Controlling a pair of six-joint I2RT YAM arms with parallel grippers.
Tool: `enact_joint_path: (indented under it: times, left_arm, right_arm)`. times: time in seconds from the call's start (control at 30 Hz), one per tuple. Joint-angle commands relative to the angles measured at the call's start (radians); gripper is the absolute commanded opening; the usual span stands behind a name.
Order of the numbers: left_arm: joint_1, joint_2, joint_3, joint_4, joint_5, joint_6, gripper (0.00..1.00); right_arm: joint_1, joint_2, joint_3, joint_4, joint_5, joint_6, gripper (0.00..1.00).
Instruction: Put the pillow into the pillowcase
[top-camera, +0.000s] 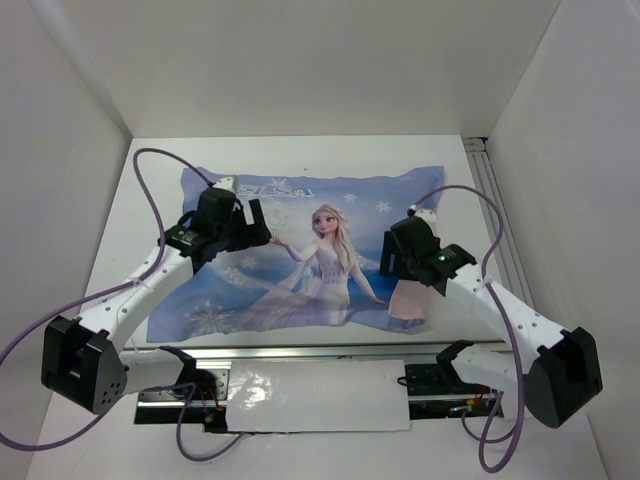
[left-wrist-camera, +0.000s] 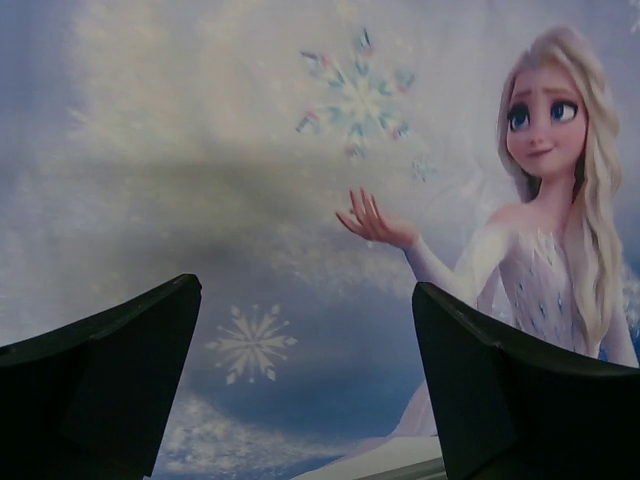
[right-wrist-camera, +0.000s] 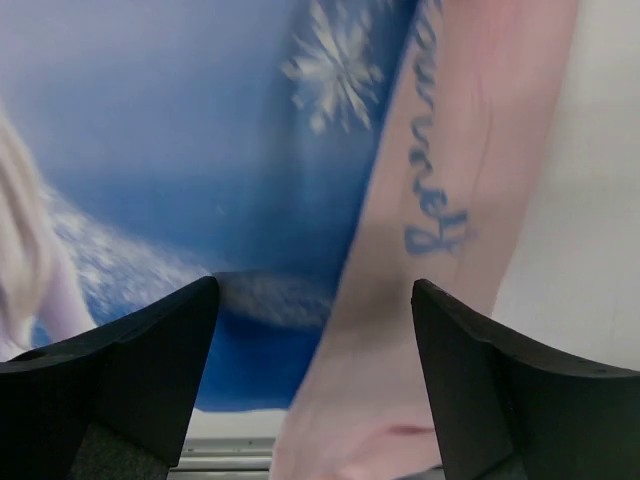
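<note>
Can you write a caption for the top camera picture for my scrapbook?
Left gripper and right gripper hang open above the blue princess pillowcase lying on the white table.

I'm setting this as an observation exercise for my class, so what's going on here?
Two robot arms are working over a printed princess pillowcase spread on the table, blue side up. The left hand hovers open above its left part. The right hand, also open, hangs over the pink strip at its right edge. Neither holds anything. No bare pillow is in sight.
</note>
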Motion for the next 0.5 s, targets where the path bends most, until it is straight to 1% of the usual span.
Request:
enact_joint_path:
  times: [0.0, 0.03, 0.07, 0.1, 0.13, 0.2, 0.23, 0.27, 0.3, 0.33, 0.37, 0.43, 0.47]
  left_arm:
    - [-0.054, 0.021, -0.028, 0.108, -0.017, -0.026, 1.0]
    - [-0.065, 0.031, -0.037, 0.108, -0.032, -0.026, 1.0]
    - [-0.077, 0.041, -0.037, 0.108, -0.046, -0.035, 1.0]
    - [-0.077, 0.053, -0.037, 0.099, -0.059, -0.035, 1.0]
    - [-0.077, 0.053, -0.037, 0.099, -0.069, -0.035, 1.0]
    - [-0.077, 0.053, -0.037, 0.099, -0.069, -0.035, 1.0]
    - [-0.077, 0.062, -0.051, 0.099, -0.069, -0.045, 1.0]
    - [-0.068, 0.062, -0.064, 0.124, -0.069, -0.046, 1.0]
    - [-0.051, 0.062, -0.064, 0.134, -0.051, -0.046, 1.0]
    - [-0.042, 0.076, -0.075, 0.145, -0.028, -0.046, 1.0]
    - [-0.024, 0.087, -0.075, 0.145, -0.028, -0.046, 1.0]
    - [-0.008, 0.11, -0.063, 0.115, -0.054, -0.058, 1.0]
    - [0.001, 0.134, -0.049, 0.101, -0.078, -0.058, 1.0]
  right_arm:
    - [0.006, -0.053, -0.075, -0.047, 0.018, 0.157, 0.82]
    - [0.018, -0.053, -0.084, -0.047, 0.018, 0.173, 0.82]
    - [0.018, -0.042, -0.084, -0.089, 0.028, 0.188, 0.82]
    - [0.029, -0.042, -0.084, -0.114, 0.054, 0.214, 0.78]
    - [0.029, -0.042, -0.084, -0.14, 0.112, 0.263, 0.66]
    - [0.041, -0.062, -0.084, -0.221, 0.177, 0.324, 0.44]
    - [0.041, -0.073, -0.075, -0.243, 0.23, 0.372, 0.38]
    - [0.041, -0.096, -0.075, -0.266, 0.255, 0.398, 0.35]
    - [0.029, -0.107, -0.063, -0.303, 0.278, 0.427, 0.35]
    - [0.029, -0.116, -0.063, -0.303, 0.303, 0.453, 0.3]
    - [0.003, -0.125, -0.063, -0.317, 0.314, 0.469, 0.24]
    - [-0.02, -0.125, -0.063, -0.326, 0.323, 0.48, 0.07]
    - [-0.04, -0.125, -0.063, -0.338, 0.34, 0.51, 0.02]
